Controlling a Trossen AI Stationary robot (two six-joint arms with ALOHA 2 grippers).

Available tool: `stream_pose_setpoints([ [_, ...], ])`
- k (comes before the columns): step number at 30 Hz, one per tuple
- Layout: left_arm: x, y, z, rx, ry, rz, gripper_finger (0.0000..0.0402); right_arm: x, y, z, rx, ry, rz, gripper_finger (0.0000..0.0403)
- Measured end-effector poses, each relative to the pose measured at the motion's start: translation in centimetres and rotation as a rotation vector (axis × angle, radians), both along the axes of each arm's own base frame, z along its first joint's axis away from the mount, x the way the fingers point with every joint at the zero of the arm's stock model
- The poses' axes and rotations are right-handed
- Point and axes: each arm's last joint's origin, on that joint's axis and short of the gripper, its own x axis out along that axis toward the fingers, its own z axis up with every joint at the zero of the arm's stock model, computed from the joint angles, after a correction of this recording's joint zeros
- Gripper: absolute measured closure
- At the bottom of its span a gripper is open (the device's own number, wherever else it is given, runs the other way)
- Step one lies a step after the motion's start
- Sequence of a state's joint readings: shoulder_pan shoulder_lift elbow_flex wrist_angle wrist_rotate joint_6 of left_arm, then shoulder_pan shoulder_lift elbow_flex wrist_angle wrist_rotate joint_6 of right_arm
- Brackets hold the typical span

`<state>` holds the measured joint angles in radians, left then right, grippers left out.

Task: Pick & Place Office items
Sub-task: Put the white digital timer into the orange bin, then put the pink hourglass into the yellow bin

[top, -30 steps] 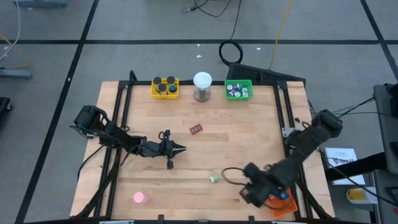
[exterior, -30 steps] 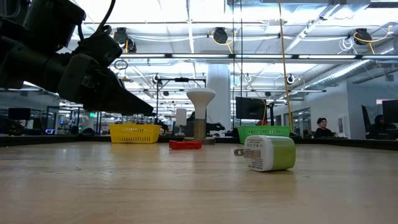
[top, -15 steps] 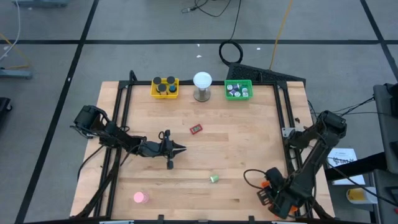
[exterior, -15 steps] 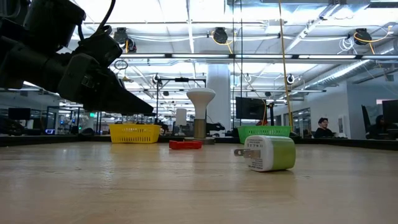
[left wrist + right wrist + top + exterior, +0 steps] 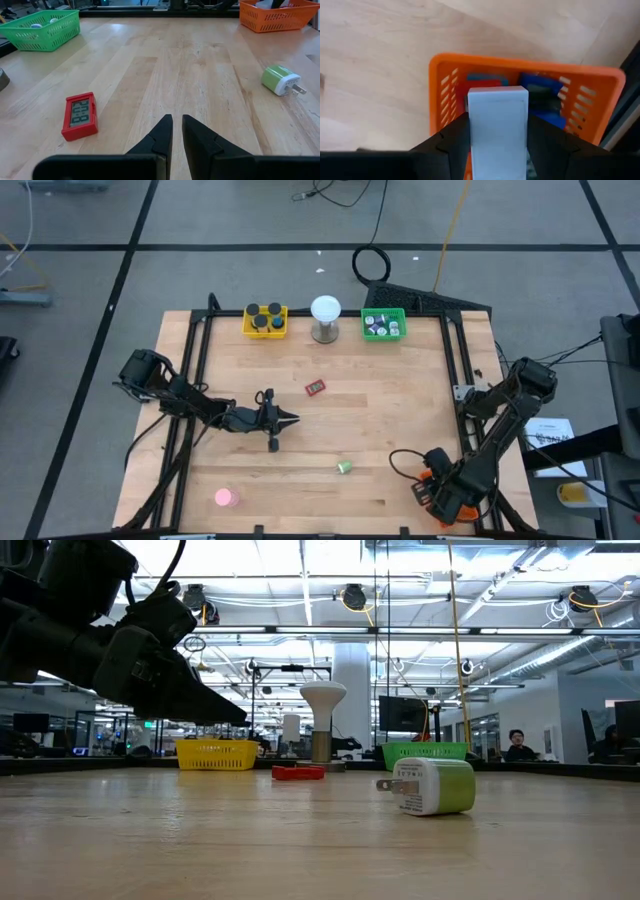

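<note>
My right gripper (image 5: 497, 134) hangs over the orange tray (image 5: 439, 87) at the table's near right corner (image 5: 447, 500), shut on a pale blue-white block (image 5: 497, 107). Blue and red items (image 5: 542, 86) lie in that tray. My left gripper (image 5: 176, 122) is shut and hovers left of centre (image 5: 290, 418), holding nothing. Ahead of it a red little clock (image 5: 80, 116) lies flat on the wood (image 5: 315, 387). A green charger plug (image 5: 281, 80) rests on its side (image 5: 344, 467). The pink disc (image 5: 225, 498) lies near the near edge. My right gripper pinches the pale block between its two fingers (image 5: 452, 137), which lie on the block's two long sides (image 5: 470, 125). The fingers come from above, pointing down. The block is lifted clear, right above the orange tray's inside.
A yellow tray (image 5: 265, 321) with black caps, a white ball on a metal stand (image 5: 325, 315) and a green tray (image 5: 383, 325) line the far edge. A black frame rails the table's sides. Bare wood lies between the clock and the plug.
My right gripper has swung from the wood just left of the orange tray toward the table's right near corner and now hangs over that tray, carrying the block. The left arm and the loose items have kept still.
</note>
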<state>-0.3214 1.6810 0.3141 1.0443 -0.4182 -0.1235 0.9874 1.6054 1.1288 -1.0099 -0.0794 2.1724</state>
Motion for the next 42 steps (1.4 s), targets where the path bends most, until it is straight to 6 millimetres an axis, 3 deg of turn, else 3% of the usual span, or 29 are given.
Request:
stream_pose_setpoints([
  [27,0.00,0.01,0.00,0.002,0.000,0.001,0.0355,0.46,0.07,0.22,0.025,-0.018,0.081,0.0231],
  [38,0.00,0.01,0.00,0.003,0.000,0.001,0.0355,0.48,0.03,0.23,0.021,-0.019,0.079,0.0165],
  [42,0.03,0.07,0.01,-0.024,-0.004,0.012,0.0355,0.55,-0.21,0.58,0.032,-0.029,0.117,0.0163],
])
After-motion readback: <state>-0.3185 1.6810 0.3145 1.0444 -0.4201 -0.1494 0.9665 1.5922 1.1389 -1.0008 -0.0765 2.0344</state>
